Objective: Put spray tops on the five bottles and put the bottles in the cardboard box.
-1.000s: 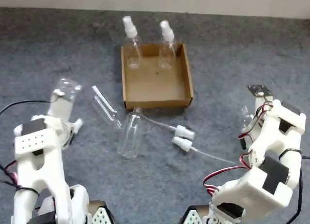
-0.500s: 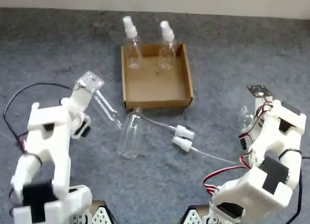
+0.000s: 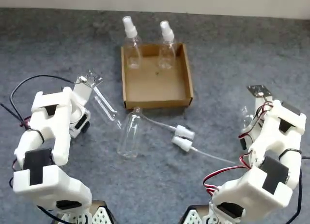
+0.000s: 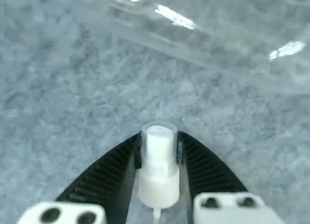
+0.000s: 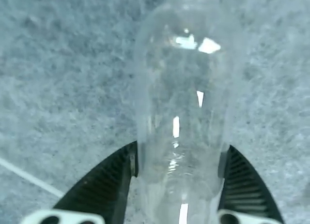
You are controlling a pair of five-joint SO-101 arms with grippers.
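My left gripper (image 4: 159, 139) is clamped on a white spray top (image 4: 158, 171), with a black finger on each side and the clear-capped end pointing away from my wrist. In the high view this gripper sits left of centre, low over the grey carpet (image 3: 232, 50). Just beyond it lies a slim bottle (image 3: 104, 104), on its side and without a top. I cannot tell whether the two touch.

My right gripper (image 5: 179, 154) is part open around the body of a clear bottle (image 5: 181, 117), and its fingers are on opposite sides of the bottle. In the high view it is at the right edge of the frame, about halfway up.

Between my arms, near the centre of the high view, another open bottle (image 3: 130, 134) lies on its side with its neck toward the cardboard box (image 3: 124, 81). To the right of this bottle two loose tops lie close together, one spray head (image 3: 184, 132) just above the other spray head (image 3: 181, 143). Their thin dip tubes trail across the carpet.

The box is farther off, in the upper middle of the frame, shallow and open at the top. Against its far wall stand two finished bottles, both upright with white sprayers on. One is the left capped bottle (image 3: 131, 47) and the other is the right capped bottle (image 3: 166, 46).
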